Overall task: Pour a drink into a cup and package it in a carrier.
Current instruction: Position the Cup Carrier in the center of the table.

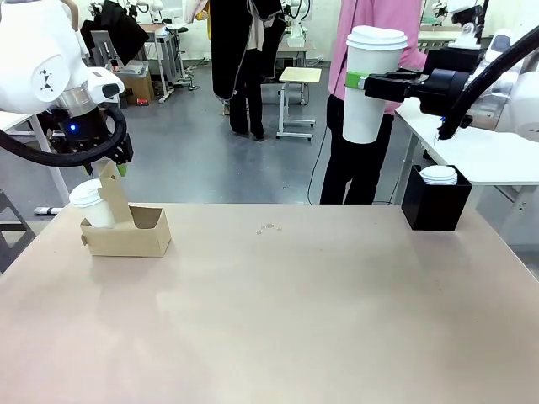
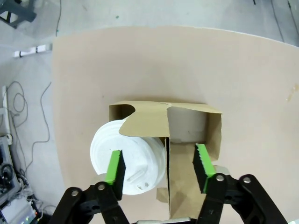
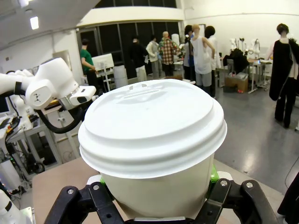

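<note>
At far right, right gripper [image 1: 363, 82] pinches tall cup [image 1: 371, 59] mid-wall, raised. left gripper [image 2: 159, 168] closing over carrier [image 2: 187, 112] tab, left on surface [image 1: 295, 320]; small cup [image 2: 128, 161] in one slot. Paper cup probably squashy; carrier flimsy, lift by tab.

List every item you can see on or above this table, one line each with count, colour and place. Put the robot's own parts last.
table: one, tan, across the foreground.
carrier: one, brown cardboard, on the table's left part.
small cup: one, white with a white lid, standing in one carrier compartment; the other compartment is empty.
tall cup: one, white with a white lid, held in the air above the table's far right.
black box: one, black, at the table's far right.
lids: count unclear, white, inside the black box.
person: one, pink top, standing beyond the far edge.
left claw: one, black with green pads, closing above the carrier.
right claw: one, black with green pads, shut on the tall cup.
</note>
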Robot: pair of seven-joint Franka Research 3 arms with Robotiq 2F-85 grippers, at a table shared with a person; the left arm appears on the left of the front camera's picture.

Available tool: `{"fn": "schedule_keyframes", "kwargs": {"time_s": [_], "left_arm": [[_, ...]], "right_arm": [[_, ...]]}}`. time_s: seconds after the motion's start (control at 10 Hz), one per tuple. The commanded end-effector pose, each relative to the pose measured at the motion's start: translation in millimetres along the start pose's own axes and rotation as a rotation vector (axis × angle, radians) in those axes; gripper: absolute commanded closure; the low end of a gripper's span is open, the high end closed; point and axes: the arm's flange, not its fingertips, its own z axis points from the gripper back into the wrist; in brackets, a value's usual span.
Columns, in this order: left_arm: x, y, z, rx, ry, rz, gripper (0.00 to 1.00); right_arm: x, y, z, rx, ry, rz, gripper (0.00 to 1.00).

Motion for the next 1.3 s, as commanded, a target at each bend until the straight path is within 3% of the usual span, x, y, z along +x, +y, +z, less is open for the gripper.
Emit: {"fn": "schedule_keyframes", "kwargs": {"time_s": [0.0,0.1,1.2], "left_arm": [[4.6,-4.0,1.7,0.037,0.015,0.018,0.64],[4.0,-4.6,1.7,0.025,0.016,0.018,1.0],[-1.2,-4.2,-0.9,-0.001,0.01,-0.005,0.98]], "right_arm": [[3.4,1.8,0.1,0.006,-0.011,-0.008,0.19],[3.4,1.8,0.1,0.006,-0.011,-0.008,0.19],[3.4,1.8,0.1,0.006,-0.011,-0.008,0.19]]}}
